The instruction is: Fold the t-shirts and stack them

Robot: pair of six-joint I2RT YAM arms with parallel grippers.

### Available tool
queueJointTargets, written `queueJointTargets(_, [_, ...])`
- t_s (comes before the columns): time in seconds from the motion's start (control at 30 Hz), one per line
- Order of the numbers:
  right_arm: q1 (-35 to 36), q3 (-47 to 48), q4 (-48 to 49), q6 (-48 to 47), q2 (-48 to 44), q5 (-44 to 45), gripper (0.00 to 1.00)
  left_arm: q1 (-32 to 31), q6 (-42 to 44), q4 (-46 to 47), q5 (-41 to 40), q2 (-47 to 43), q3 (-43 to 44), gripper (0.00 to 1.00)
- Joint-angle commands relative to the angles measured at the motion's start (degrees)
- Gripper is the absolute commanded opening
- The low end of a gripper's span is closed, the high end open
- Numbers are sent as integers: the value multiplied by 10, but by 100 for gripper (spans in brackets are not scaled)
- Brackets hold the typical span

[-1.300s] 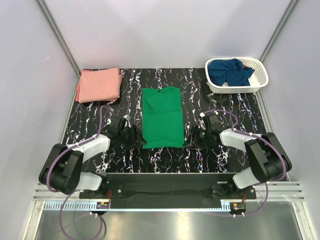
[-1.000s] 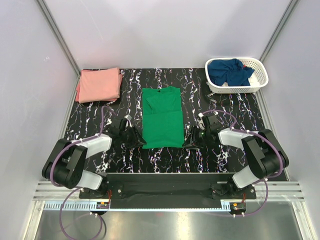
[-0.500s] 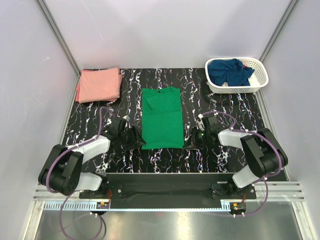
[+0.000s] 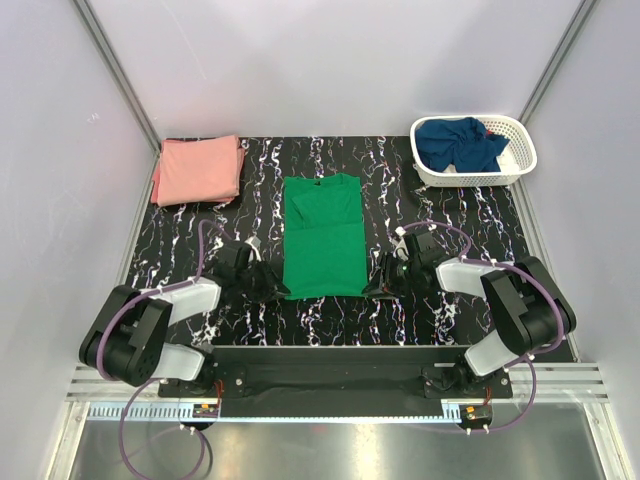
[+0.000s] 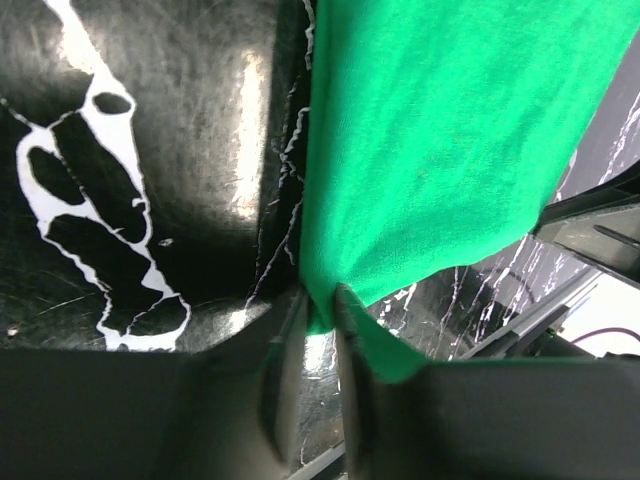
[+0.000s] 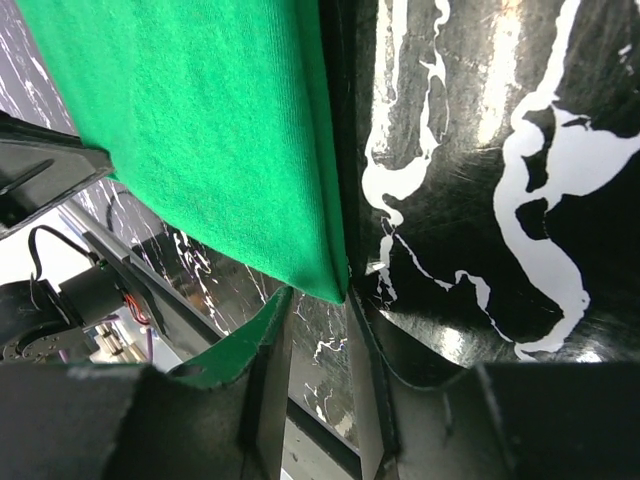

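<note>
The left end effector (image 5: 318,302) has its jaws drawn nearly together on the lower left corner of the green t-shirt (image 4: 324,236), a tongue of cloth pinched between them and a small flap spilling over one finger. The right end effector (image 6: 318,300) sits at the lower right corner with a narrow gap showing between its jaws; the corner's tip reaches just to the mouth of that gap, and I cannot tell whether it is gripped. The green t-shirt lies flat in the middle of the overhead frame on the counter (image 4: 430,200), already narrowed to a long panel, collar toward the top. The pink t-shirt (image 4: 199,169) rests folded at the upper left, and the navy t-shirt (image 4: 458,143) is bunched in the basket (image 4: 520,165) at the upper right. The step in hand looks like taking the bottom hem for the crosswise fold. Next, both corners need a sure hold — the right one especially — then an even lift toward the collar.
</note>
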Motion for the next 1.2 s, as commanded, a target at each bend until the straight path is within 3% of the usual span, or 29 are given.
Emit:
queueJointTargets(0.0, [3, -17, -3, -19, 19, 31, 36, -3, 18, -45, -37, 18, -30, 12])
queueJointTargets(0.13, [5, -17, -3, -12, 13, 45, 44, -3, 20, -55, -46, 18, -24, 0])
queueJointTargets(0.37, [20, -29, 19, 19, 10, 81, 47, -3, 23, -68, -50, 30, -12, 0])
queueJointTargets(0.5, [21, -48, 23, 31, -6, 107, 34, -3, 25, -69, -47, 36, -10, 0])
queueJointTargets(0.6, [20, -55, 19, 30, -22, 119, 17, -3, 26, -70, -43, 31, -8, 0])
queueJointTargets(0.63, [20, -54, 18, 30, -26, 119, 5, -3, 26, -72, -43, 31, -8, 0])
queueJointTargets(0.67, [20, -54, 16, 29, -27, 119, 0, -3, 27, -74, -45, 27, -7, 0])
queueJointTargets(1.17, [37, -14, -88, -5, -101, 125, 0, -10, 38, -152, -48, -62, 10, 0])
